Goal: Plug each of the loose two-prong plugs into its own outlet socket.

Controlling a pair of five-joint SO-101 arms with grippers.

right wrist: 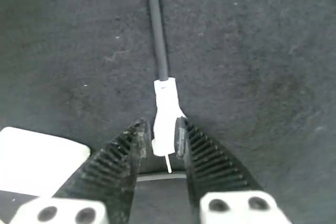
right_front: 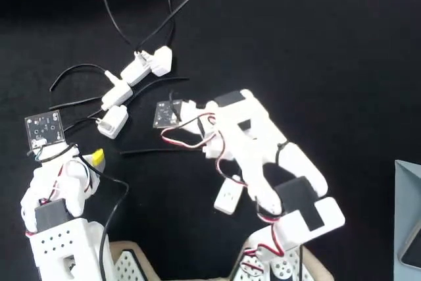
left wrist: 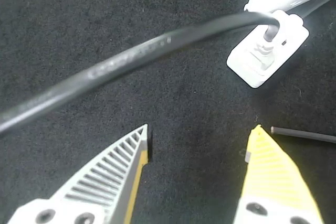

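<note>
right hand (right wrist: 160,124): two black ribbed plastic fingers (right wrist: 118,156), clenched on a plug (right wrist: 167,111). the plug is small, white and moulded, narrowing toward its cord (right wrist: 157,24), a smooth round black lead that runs straight away over the bench (right_front: 316,64). one thin metal prong (right wrist: 168,164) shows between the fingers at the plug's front tip. a white block (right wrist: 37,158) with rounded corners lies flat on the cloth just beside this hand. left hand (left wrist: 200,129): released, holding nothing, low over the bench. it has one white finger (left wrist: 105,182) and one yellow finger (left wrist: 273,171), both wedge-shaped with ribbed faces and standing well apart. near it lies a white rectangular socket (left wrist: 244,69), glossy with rounded edges, with a seated plug (left wrist: 265,51) in its face. that plug's thick black cable (left wrist: 131,59) arches across above the cloth. bench covering: matte black fabric with a fine nap. high view: a string of white socket blocks (right_front: 135,70) with thin black leads curling off them lies on the left half of the bench. a single block (right_front: 227,197), also white, lies apart from them beside the right arm.
</note>
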